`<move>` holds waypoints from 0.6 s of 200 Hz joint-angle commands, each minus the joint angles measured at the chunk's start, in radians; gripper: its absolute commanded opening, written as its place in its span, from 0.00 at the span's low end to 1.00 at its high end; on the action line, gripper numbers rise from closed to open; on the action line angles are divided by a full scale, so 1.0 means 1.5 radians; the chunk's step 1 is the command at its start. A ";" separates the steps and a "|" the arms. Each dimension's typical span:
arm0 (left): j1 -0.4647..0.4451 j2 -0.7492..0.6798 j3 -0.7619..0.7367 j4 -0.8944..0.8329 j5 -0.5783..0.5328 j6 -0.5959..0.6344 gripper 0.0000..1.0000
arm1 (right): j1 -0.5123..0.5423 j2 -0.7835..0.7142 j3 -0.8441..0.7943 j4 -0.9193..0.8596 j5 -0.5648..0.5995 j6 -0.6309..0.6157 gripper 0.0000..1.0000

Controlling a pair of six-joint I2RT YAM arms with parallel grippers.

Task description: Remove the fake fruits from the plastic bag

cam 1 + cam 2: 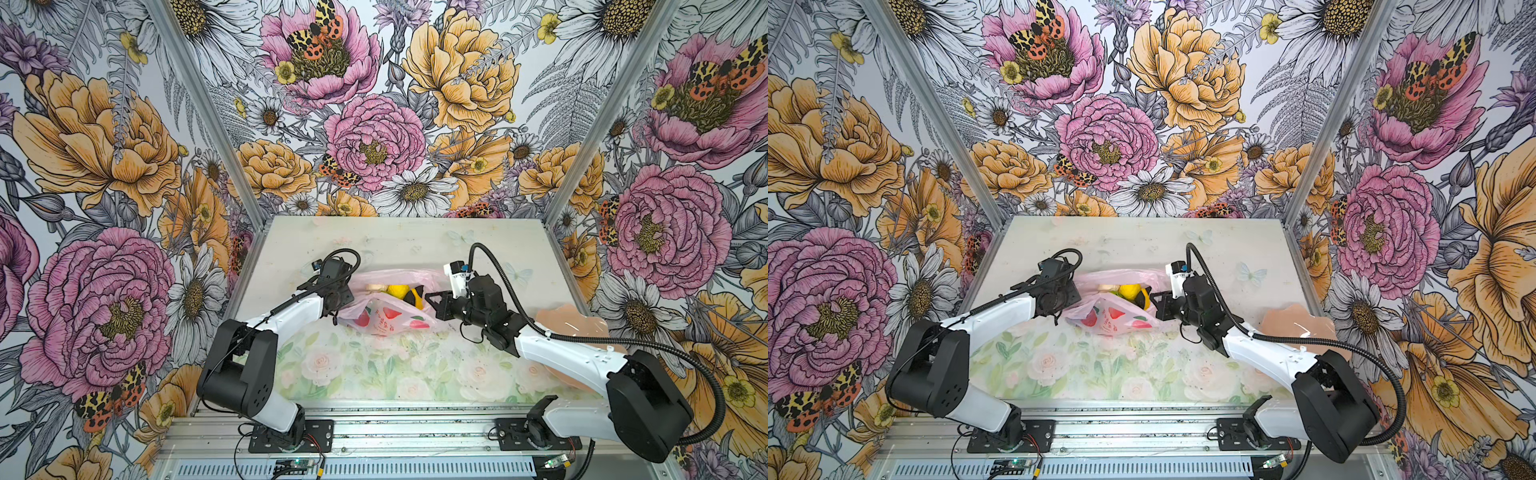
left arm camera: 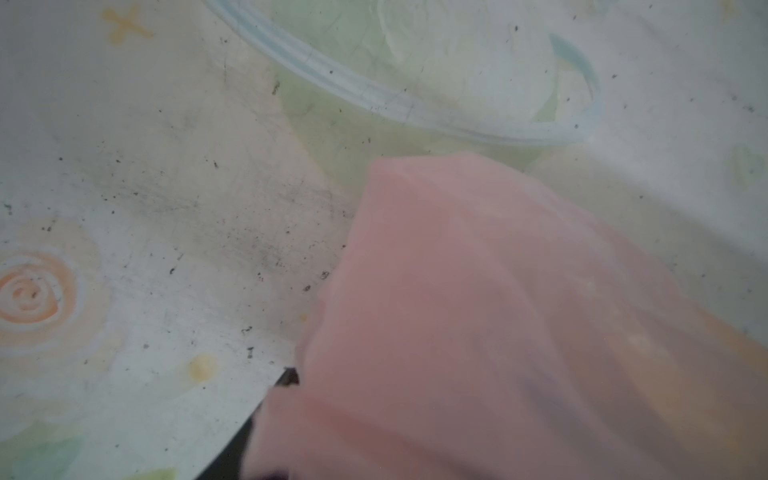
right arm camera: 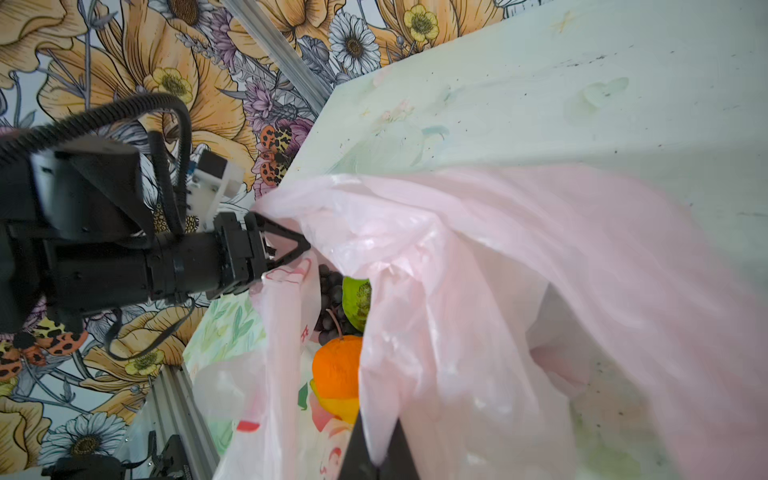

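**One gripper holds the bag open, fruit sits in the middle**

The plastic bag (image 1: 382, 320) lies in the middle of the tabletop (image 1: 374, 245). It is pink and thin, with red pictures on it. It stretches sideways, from one arm to the other.

The left gripper (image 3: 303, 249) is at the left end of the bag. Its tips are still apart, closing on the edge of the bag. The right gripper (image 1: 432, 305) is at the right end. It is clenched, and in the right wrist view the pink plastic runs down into it. So only the right gripper looks like it is holding the bag.

The bag's mouth gapes between them. The fake fruits are all inside it. In a top view I can see the lemon (image 1: 399, 291) and the beige piece (image 1: 376, 287). The right wrist view shows the orange (image 3: 336, 365), the lime (image 3: 357, 299) and the grapes (image 3: 330, 286) deeper in.

None of the fruit looks to be out of the bag yet. The fruit pile lies between the two grippers, a bit closer to the right one. I think one gripper has to reach in, and the right one has the shorter way. The peach dish (image 1: 569, 324) sits off to the right, partly hidden behind the right arm.
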 commanded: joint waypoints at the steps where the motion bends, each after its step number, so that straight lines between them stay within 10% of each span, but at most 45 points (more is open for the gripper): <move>1: 0.038 -0.034 -0.052 0.076 0.052 0.001 0.36 | -0.052 -0.019 -0.025 0.089 -0.063 0.063 0.00; 54: 0.165 -0.140 -0.229 0.203 0.129 -0.029 0.02 | -0.170 0.050 -0.062 0.265 -0.160 0.194 0.00; 120: 0.206 -0.124 -0.235 0.200 0.141 -0.026 0.00 | -0.199 0.091 -0.096 0.343 -0.170 0.233 0.00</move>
